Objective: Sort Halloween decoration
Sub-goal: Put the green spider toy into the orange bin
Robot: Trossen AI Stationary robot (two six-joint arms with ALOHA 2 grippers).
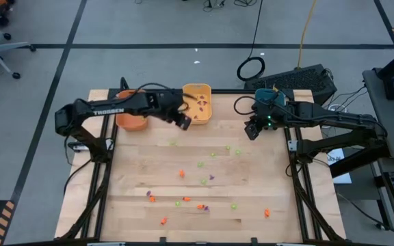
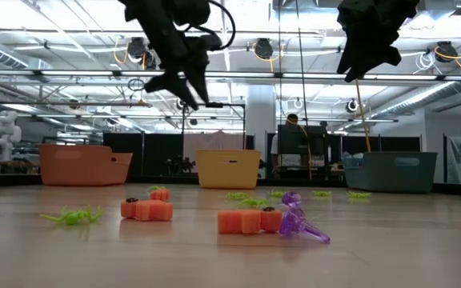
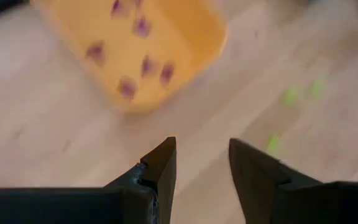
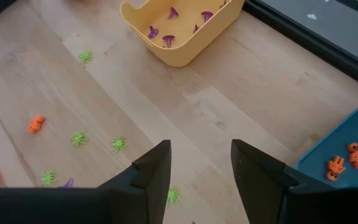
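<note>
Left hand (image 3: 202,163) is spread and empty, yellow bin (image 3: 194,46) just ahead. Trinkets (image 4: 119,144) look v. light, stiff, slippery; pinch each across its body. Right hand (image 4: 201,163) spread.

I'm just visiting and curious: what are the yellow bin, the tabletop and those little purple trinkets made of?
The yellow bin looks like moulded plastic: smooth matte walls, rounded corners. The tabletop looks like pale wood, with plank seams and grain. The purple trinket seems translucent plastic, since light passes through it, though that is only a guess.
</note>
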